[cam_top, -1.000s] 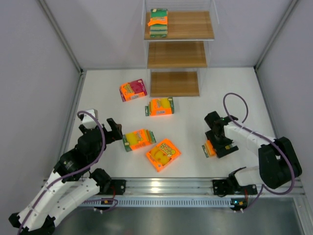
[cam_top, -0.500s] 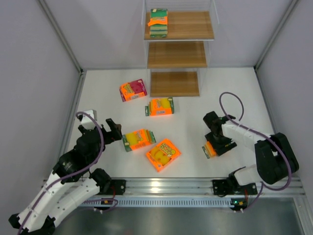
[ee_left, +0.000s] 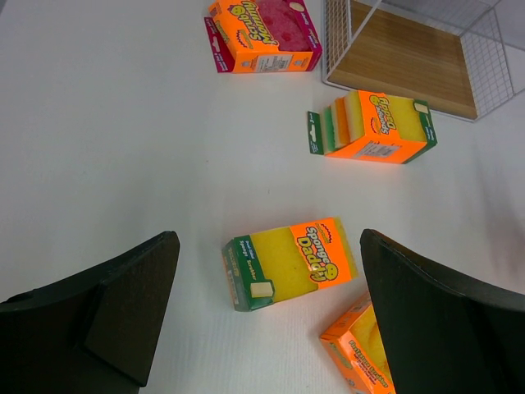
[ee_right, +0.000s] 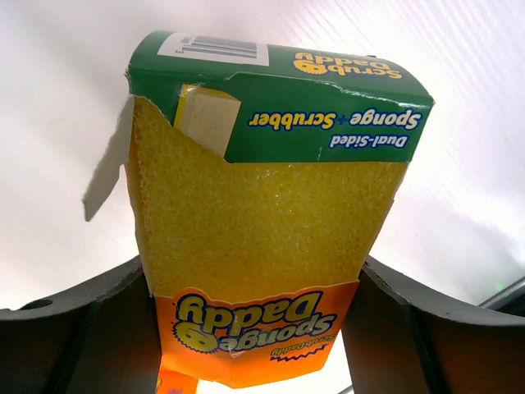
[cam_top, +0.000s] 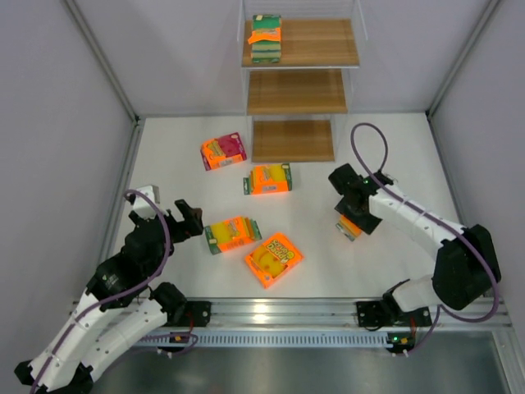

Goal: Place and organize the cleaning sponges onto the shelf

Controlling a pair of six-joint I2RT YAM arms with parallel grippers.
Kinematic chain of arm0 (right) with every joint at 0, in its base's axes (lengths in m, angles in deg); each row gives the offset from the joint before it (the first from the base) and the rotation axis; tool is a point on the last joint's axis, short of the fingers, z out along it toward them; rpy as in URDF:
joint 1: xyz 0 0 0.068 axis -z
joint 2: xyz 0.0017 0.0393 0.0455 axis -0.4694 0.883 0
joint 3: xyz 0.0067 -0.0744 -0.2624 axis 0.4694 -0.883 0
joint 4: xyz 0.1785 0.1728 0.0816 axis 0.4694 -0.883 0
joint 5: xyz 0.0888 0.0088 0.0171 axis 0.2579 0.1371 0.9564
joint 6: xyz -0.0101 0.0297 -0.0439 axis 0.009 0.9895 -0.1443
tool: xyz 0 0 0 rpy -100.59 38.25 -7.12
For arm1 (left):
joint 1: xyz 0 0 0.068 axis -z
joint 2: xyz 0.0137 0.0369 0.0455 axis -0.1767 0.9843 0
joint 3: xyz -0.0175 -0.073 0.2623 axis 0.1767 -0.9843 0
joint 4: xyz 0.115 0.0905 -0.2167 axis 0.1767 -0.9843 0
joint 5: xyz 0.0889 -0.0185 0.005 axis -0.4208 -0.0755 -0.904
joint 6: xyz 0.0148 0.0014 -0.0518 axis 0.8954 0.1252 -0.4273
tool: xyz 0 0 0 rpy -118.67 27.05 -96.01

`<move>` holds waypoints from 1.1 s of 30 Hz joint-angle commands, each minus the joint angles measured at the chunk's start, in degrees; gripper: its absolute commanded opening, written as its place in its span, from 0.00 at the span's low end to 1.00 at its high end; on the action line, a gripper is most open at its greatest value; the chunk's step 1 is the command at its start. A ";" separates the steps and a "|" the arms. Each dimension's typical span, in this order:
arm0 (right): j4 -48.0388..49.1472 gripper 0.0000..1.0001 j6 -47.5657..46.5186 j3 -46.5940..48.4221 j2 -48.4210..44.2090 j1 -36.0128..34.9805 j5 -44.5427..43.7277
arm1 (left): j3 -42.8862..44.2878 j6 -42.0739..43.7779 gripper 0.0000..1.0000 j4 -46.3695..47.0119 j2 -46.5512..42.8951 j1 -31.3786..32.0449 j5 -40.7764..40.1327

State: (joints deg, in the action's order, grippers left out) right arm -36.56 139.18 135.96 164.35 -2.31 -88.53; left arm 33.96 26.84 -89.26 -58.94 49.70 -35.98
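Observation:
In the right wrist view a yellow sponge pack (ee_right: pixel 262 205) with a green end and an orange label stands between my right gripper's (ee_right: pixel 253 275) fingers, which press on both its sides. From above, that gripper (cam_top: pixel 355 215) holds the pack (cam_top: pixel 348 228) at the table's right middle. My left gripper (cam_top: pixel 185 222) is open, raised on the left, and a yellow-orange pack (ee_left: pixel 291 261) lies on the table in front of its fingers (ee_left: pixel 123 304). Also loose on the table are a pink-red pack (cam_top: pixel 223 151) and two orange packs (cam_top: pixel 269 178) (cam_top: pixel 273 258). One pack (cam_top: pixel 265 37) rests on the top board of the shelf (cam_top: pixel 316 45).
The shelf's middle board (cam_top: pixel 297 90) and lowest board (cam_top: pixel 293 139) are bare wood. Grey walls close in the left, right and back sides. A metal rail (cam_top: pixel 271 312) with the arm bases runs along the near edge.
My right gripper has closed on the sponge pack and carried it away from the near edge, up and slightly left. The left arm has barely shifted.

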 commanded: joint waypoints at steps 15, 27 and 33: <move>17.88 0.63 -69.58 52.35 4.02 -8.28 -4.29 | 0.11 -0.07 0.98 0.38 1.76 0.11 -0.04; 37.89 0.67 -84.80 78.75 21.18 -1.86 4.84 | -0.15 -0.33 0.98 0.38 1.77 0.11 -0.92; 42.47 0.69 -88.07 84.03 27.43 -1.16 8.02 | -0.15 -0.16 0.98 0.30 2.82 0.11 -1.09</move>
State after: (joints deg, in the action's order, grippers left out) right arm -2.18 53.85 217.07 190.42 -4.05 -83.59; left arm 33.96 26.78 -89.28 -57.19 49.70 -36.00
